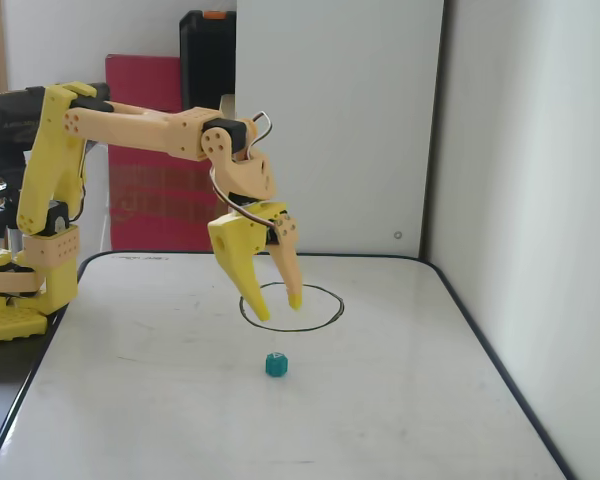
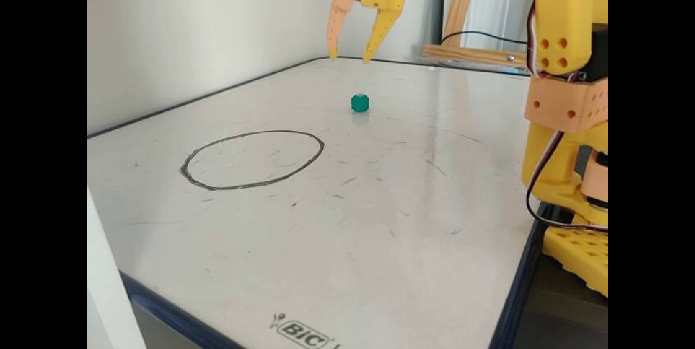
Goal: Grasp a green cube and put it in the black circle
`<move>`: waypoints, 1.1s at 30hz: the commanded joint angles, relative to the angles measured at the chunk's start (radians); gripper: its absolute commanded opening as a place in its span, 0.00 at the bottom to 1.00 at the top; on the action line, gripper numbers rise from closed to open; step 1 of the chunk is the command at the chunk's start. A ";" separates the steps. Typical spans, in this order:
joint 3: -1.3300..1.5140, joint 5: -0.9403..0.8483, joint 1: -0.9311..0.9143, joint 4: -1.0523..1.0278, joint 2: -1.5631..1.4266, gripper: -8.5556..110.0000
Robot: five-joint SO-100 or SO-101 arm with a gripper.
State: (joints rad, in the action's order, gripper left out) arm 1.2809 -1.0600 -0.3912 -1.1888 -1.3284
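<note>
A tiny green cube (image 1: pixel 276 365) (image 2: pixel 360 102) rests on the white board, outside the black circle (image 1: pixel 291 306) (image 2: pixel 252 159), which holds nothing. My yellow and tan gripper (image 1: pixel 279 308) (image 2: pixel 349 58) hangs in the air above the cube, fingers pointing down and spread apart, with nothing between them. A clear gap separates the fingertips from the cube in both fixed views.
The whiteboard (image 1: pixel 160 400) (image 2: pixel 380 219) has a dark rim. The arm's yellow base (image 1: pixel 20 290) (image 2: pixel 570 137) stands at one edge. White walls (image 1: pixel 530 200) (image 2: pixel 190 23) run along two sides, and a red panel (image 1: pixel 145 150) stands behind the board.
</note>
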 commanded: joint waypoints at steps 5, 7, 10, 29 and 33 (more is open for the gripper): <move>-0.097 -0.110 -0.031 -0.055 0.071 0.20; -0.117 -0.135 -0.034 -0.067 0.095 0.20; -0.130 -0.149 -0.031 -0.083 0.124 0.20; -0.296 -0.120 -0.029 -0.084 0.282 0.20; -0.296 -0.123 -0.031 -0.086 0.295 0.20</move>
State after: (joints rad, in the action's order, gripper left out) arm 1.0201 -1.1812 -0.4264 -1.2686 -1.0262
